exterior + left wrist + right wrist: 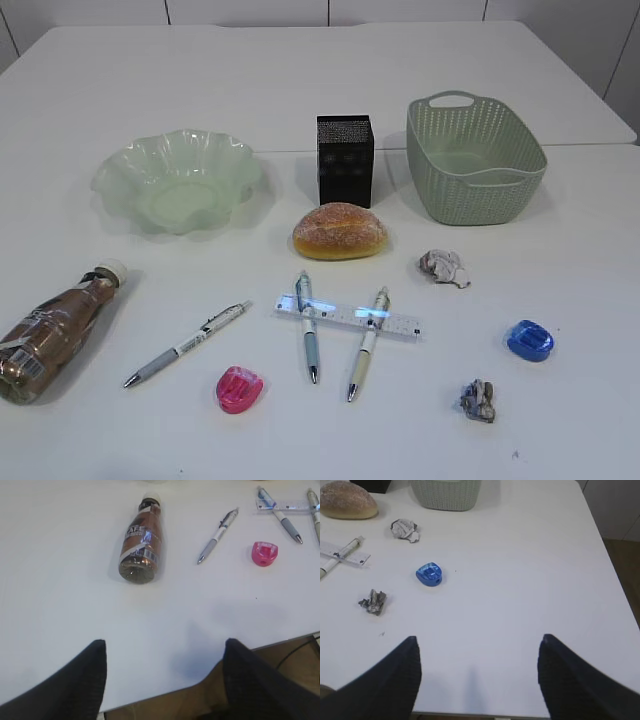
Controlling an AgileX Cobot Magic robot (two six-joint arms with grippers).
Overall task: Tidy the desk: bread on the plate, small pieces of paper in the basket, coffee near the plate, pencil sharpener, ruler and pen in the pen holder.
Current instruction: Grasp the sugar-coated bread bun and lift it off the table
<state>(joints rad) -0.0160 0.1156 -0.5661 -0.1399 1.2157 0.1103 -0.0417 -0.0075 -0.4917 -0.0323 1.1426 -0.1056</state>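
Observation:
The bread (pixel 340 231) lies on the desk (pixel 560 250) in front of the black pen holder (pixel 345 160), between the green plate (pixel 120 172) and the basket (pixel 440 185). The coffee (pixel 50 335) lies on its side at the front left. Three pens (pixel 187 344) lie near the middle, two of them under the clear ruler (pixel 340 315). A pink pencil sharpener (pixel 239 389) and a blue one (pixel 529 340) sit at the front. Two small pieces of paper (pixel 445 267) are on the right. My left gripper (pixel 165 642) and right gripper (pixel 479 639) are open and empty above the front edge.
The plate, basket and pen holder hold nothing. In the left wrist view the desk's front edge (pixel 210 650) runs between my fingers, with brown floor below. In the right wrist view the desk's right edge (pixel 610 565) is close by.

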